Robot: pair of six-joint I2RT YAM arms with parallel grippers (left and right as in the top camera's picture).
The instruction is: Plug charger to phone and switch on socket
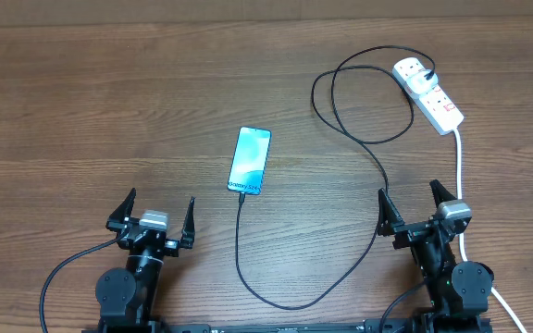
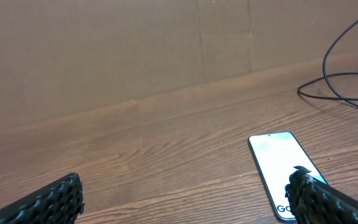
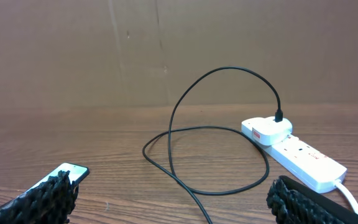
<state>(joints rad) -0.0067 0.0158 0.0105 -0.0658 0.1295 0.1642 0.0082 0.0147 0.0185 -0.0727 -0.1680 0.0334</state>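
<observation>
Lying flat near the middle of the counter (image 1: 81, 111), the phone (image 1: 250, 160) is being seen with its long side running away from the arms and leaning a little to the right. Its short edge with the small words is being pointed back at the robot. That edge is being touched by the charger (image 1: 238, 240) tip, and the black cable is looping round to the slanting socket (image 1: 430, 95) far right. Both arms are being held raised at the near edge, well apart from the phone. The left gripper (image 1: 159, 205) and right gripper (image 1: 409, 196) are being kept spread wide, pinching nothing.
</observation>
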